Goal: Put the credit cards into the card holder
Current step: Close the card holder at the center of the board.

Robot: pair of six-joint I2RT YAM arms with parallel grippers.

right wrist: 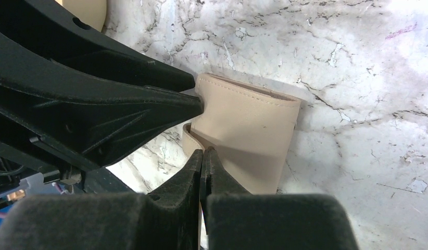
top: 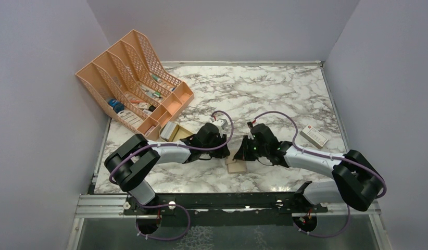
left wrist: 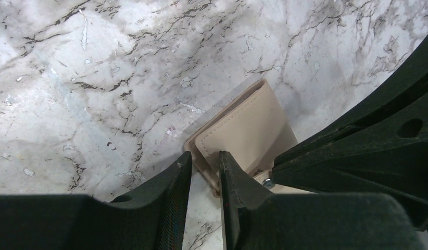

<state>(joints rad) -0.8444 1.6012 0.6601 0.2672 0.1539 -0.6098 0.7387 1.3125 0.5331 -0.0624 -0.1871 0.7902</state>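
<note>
The tan card holder (top: 236,166) lies on the marble table between my two arms, its stitched flaps partly lifted (left wrist: 248,130) (right wrist: 253,130). My left gripper (left wrist: 205,156) stands narrowly open, with one finger on each side of the holder's near edge; its black fingers (right wrist: 170,109) reach the upper flap's corner in the right wrist view. My right gripper (right wrist: 202,152) is shut, its tips pinching the edge of the lower flap. In the top view both grippers (top: 228,154) (top: 243,155) meet over the holder. The credit cards show in a stack in the beige dish by my left arm.
A large orange mesh file rack (top: 134,83) filled with small items stands at the back left. Near it, by my left arm, sits a beige dish (top: 180,134) (right wrist: 87,10). At the right lies a white box with a red mark (top: 313,136). Grey walls enclose the table.
</note>
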